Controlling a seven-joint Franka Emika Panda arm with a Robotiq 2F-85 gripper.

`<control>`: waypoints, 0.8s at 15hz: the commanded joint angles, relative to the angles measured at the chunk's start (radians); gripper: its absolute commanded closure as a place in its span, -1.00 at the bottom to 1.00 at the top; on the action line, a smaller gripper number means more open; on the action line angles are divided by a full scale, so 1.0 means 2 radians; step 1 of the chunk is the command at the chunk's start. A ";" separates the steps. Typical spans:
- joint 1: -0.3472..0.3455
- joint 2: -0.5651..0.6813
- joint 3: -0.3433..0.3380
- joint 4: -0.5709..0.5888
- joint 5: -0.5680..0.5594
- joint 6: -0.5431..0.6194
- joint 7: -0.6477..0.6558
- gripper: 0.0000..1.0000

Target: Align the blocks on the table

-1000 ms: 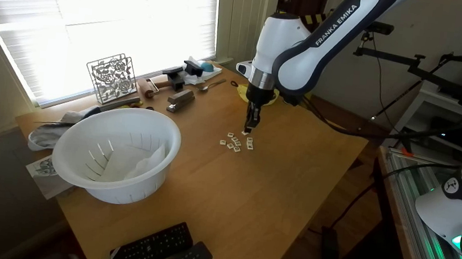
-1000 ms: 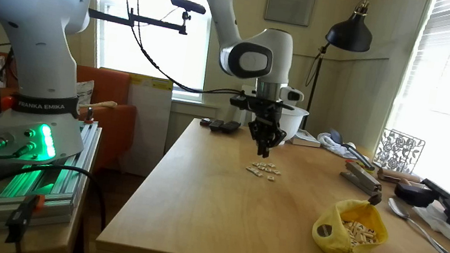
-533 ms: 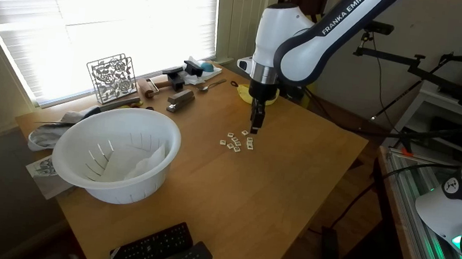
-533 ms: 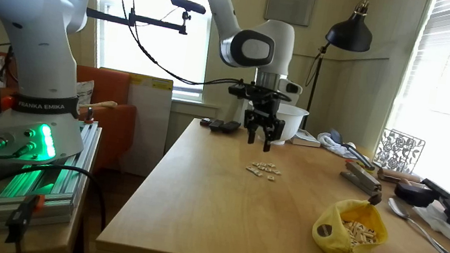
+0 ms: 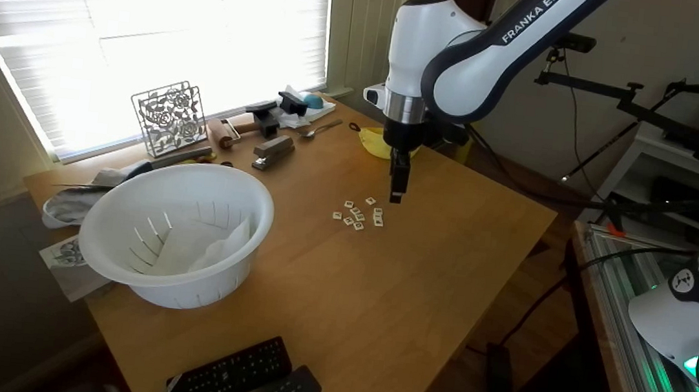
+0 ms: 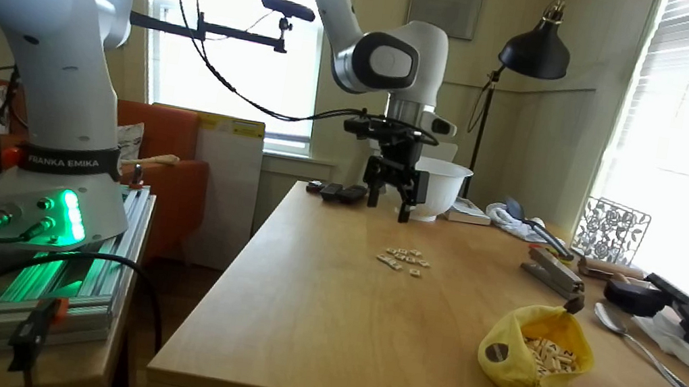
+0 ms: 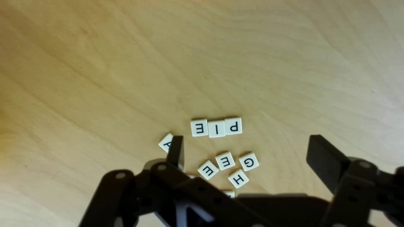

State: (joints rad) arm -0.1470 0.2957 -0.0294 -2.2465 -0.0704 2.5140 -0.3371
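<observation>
The blocks (image 7: 225, 160) lie on the tabletop (image 6: 311, 325), grouped near the middle of both exterior views. In the wrist view, a row of three (image 7: 216, 129), lettered E, I and P from left to right, lies near the centre of the frame, apparently touching, with the I slightly lower than its neighbours. Block A (image 7: 165, 142) lies to the lower left of this row, partly covered by one of the fingers (image 7: 176, 149). Four loose blocks (image 7: 238, 178), lettered E, E, G and H, lie below the row at mixed angles; others there are mostly hidden.

Change over the last second: the fingers, then lower and close together above the group, have risen and spread. They stand wide apart and hold nothing. No block has visibly shifted.

Assessment: a push or placement has probably ended, with alignment only partly done. Before descending on a loose block, reduce the opening; fingers this wide may disturb adjacent blocks.

Surroundings: the white bowl (image 5: 196, 293) stands at the left of an exterior view.
</observation>
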 commanded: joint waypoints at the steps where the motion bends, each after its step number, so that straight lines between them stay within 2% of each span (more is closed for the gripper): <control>1: 0.013 -0.023 -0.011 -0.016 -0.022 -0.021 0.025 -1.00; 6: 0.016 -0.029 -0.013 -0.017 -0.028 -0.034 0.033 -1.00; 7: 0.016 -0.028 -0.012 -0.017 -0.024 -0.030 0.031 -0.53; 8: 0.016 -0.024 -0.012 -0.015 -0.025 -0.023 0.033 -0.47; 12: 0.014 -0.005 -0.017 -0.003 -0.027 0.009 0.042 0.12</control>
State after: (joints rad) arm -0.1283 0.2734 -0.0443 -2.2512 -0.1002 2.4812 -0.2909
